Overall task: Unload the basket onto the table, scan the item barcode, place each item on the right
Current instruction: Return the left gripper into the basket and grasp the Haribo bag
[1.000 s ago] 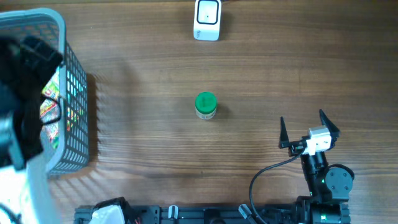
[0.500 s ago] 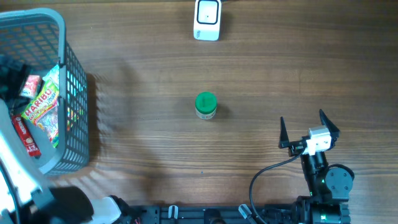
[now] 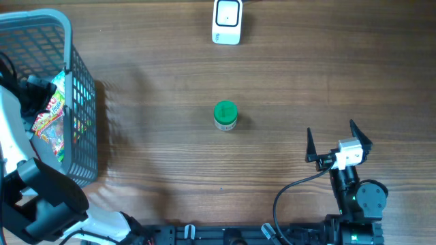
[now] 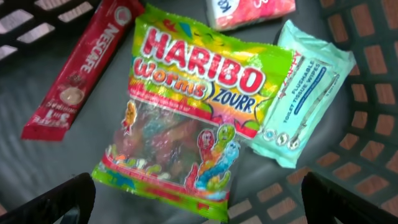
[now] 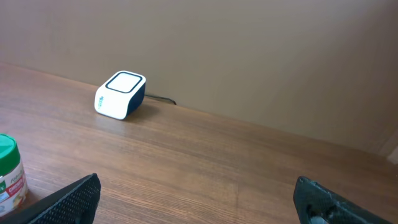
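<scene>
Hanging over the grey basket (image 3: 82, 88) at the table's (image 3: 306, 75) left edge, the left pincer (image 4: 199, 202) is spread wide and holds nothing. In its wrist view only its two dark fingertips show, one in each lower corner. Right below and between them lies a Haribo Worms bag (image 4: 186, 118), flat on the basket floor with its printed face up. No barcode can be made out on that face. A red Nescafe stick (image 4: 74, 71) lies slantwise to the left of the bag, close beside it. A pale green tissue pack (image 4: 305, 93) lies to the bag's right, its edge tucked against the bag's corner. Beyond the bag, a pink-and-white packet (image 4: 249, 9) is cut off by the top of the frame.

On the other side, the right pincer (image 3: 338, 139) is held well above the table's near right part, its jaws apart as far as they go and empty. A black cable (image 3: 293, 187) loops on the wood just beside its arm. Farther out, near the middle of the table, a small green-lidded jar (image 3: 225, 114) stands upright, well apart from both arms and from the basket. Farthest of all, at the table's back edge, the white barcode scanner (image 3: 227, 20) rests with its window facing up. It stands roughly in line with the jar and well apart from it. A plain beige wall (image 5: 249, 50) rises behind it.
</scene>
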`<action>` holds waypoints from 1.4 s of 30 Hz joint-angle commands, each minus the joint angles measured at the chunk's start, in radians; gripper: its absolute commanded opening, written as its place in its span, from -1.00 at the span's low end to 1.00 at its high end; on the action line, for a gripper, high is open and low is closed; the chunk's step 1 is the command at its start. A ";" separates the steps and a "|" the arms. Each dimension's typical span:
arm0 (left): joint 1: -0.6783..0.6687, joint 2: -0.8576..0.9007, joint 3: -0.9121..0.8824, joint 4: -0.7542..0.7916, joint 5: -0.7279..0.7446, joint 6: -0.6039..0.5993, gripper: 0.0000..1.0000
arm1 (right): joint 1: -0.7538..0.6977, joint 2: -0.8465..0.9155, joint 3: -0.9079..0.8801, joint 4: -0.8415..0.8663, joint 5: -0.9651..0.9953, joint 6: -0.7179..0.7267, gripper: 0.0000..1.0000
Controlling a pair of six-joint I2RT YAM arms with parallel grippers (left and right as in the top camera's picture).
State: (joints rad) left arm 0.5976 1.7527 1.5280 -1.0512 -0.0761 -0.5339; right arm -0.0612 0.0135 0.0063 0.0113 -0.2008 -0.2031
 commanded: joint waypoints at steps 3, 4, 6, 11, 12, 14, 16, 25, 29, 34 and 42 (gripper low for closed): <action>0.002 0.002 -0.095 0.081 0.008 0.033 1.00 | 0.004 -0.009 -0.001 0.003 0.003 -0.006 1.00; 0.002 0.002 -0.102 0.090 0.008 0.033 1.00 | 0.004 -0.009 -0.001 0.003 0.003 -0.005 1.00; 0.002 0.002 -0.119 0.106 0.008 0.033 1.00 | 0.004 -0.009 -0.001 0.003 0.002 -0.005 0.99; -0.023 0.002 -0.122 0.097 0.008 0.035 1.00 | 0.004 -0.009 -0.001 0.003 0.003 -0.005 0.99; -0.030 0.002 -0.122 0.099 0.008 0.037 1.00 | 0.004 -0.009 -0.001 0.003 0.003 -0.005 0.99; -0.050 0.002 -0.122 0.099 0.008 0.038 1.00 | 0.004 -0.009 -0.001 0.003 0.003 -0.005 1.00; -0.064 0.002 -0.122 0.102 0.004 0.057 1.00 | 0.004 -0.009 -0.001 0.003 0.003 -0.005 0.99; -0.063 0.015 -0.187 0.121 -0.026 0.056 1.00 | 0.004 -0.009 -0.001 0.003 0.003 -0.005 0.99; -0.063 0.015 -0.324 0.229 -0.027 0.056 1.00 | 0.004 -0.009 -0.001 0.003 0.003 -0.005 0.99; 0.000 0.014 -0.370 0.285 -0.047 0.056 1.00 | 0.004 -0.009 -0.001 0.003 0.003 -0.005 0.99; 0.022 -0.004 -0.335 0.290 -0.045 0.061 1.00 | 0.004 -0.009 -0.001 0.003 0.003 -0.006 0.99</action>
State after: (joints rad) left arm 0.6147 1.7580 1.1736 -0.7658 -0.1074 -0.4900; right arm -0.0612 0.0135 0.0063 0.0113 -0.2008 -0.2031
